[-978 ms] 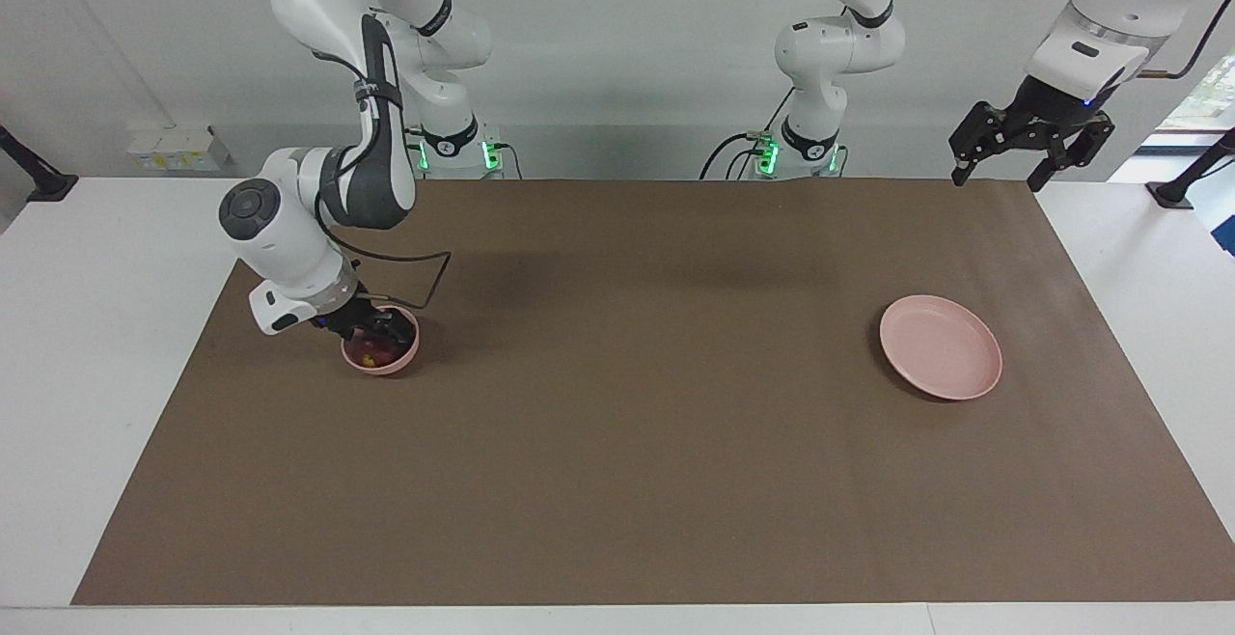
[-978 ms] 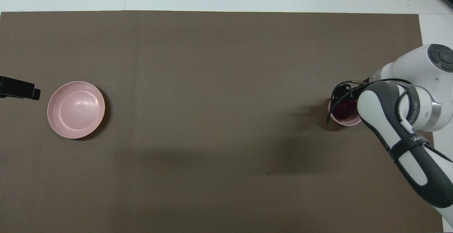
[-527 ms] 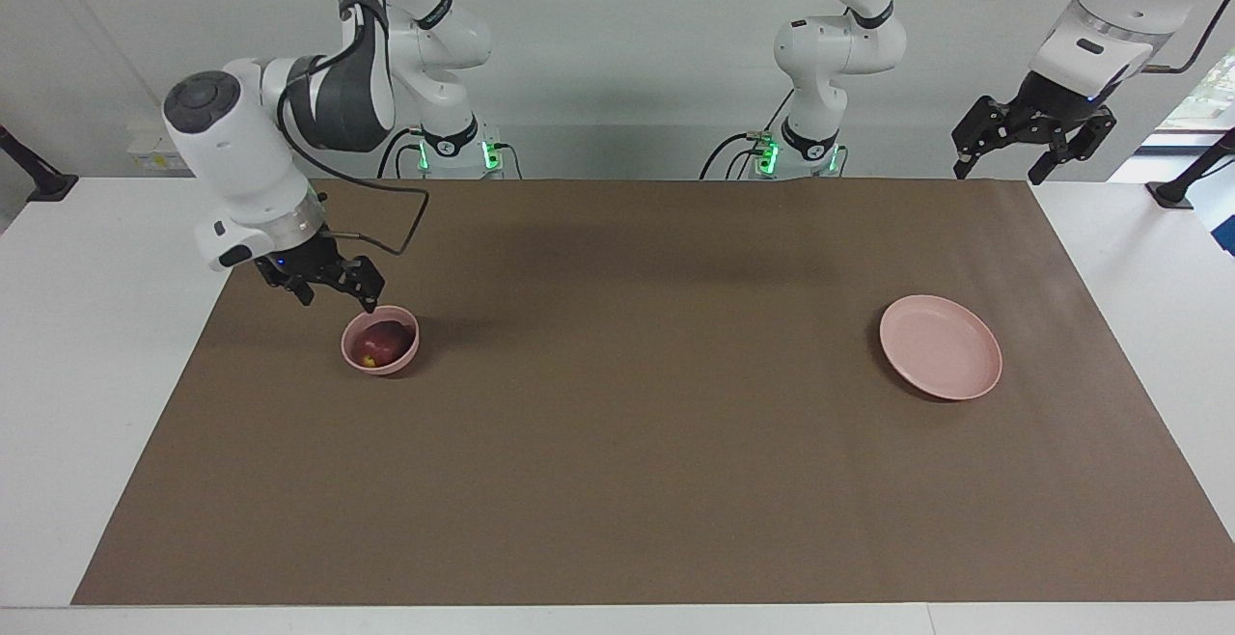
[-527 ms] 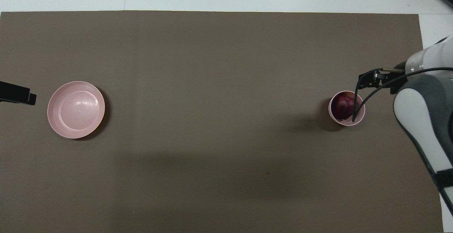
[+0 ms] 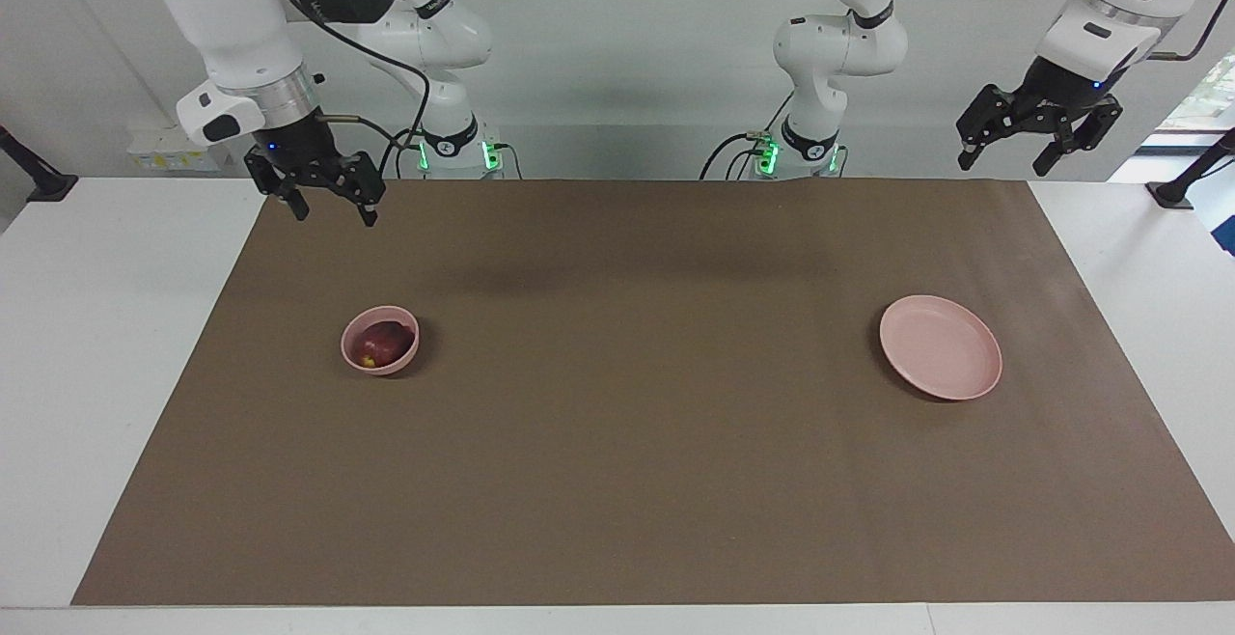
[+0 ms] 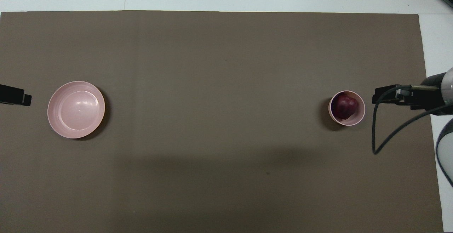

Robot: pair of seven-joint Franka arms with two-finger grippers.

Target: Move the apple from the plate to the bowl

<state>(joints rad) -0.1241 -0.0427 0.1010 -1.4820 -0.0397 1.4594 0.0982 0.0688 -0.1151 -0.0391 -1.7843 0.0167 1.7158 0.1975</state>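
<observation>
The dark red apple [image 5: 384, 343] [image 6: 345, 106] lies inside the small deep pink bowl [image 5: 405, 355] [image 6: 358, 119], toward the right arm's end of the table. The flat pink plate [image 5: 941, 346] [image 6: 76, 109] sits bare toward the left arm's end. My right gripper [image 5: 334, 208] hangs open and empty, high over the mat's side near the bowl; the whole gripper shows in the overhead view. My left gripper [image 5: 1002, 164] hangs open and empty, high above the mat's corner at its own end.
A brown mat [image 5: 637, 442] covers most of the white table [image 5: 87, 326]. A black cable [image 6: 380, 134] loops down from the right arm's wrist.
My right gripper has let go of the apple, risen out of the bowl and moved slightly outward toward the mat's side edge. The left gripper has lifted slightly. Apple, bowl and plate have stayed put.
</observation>
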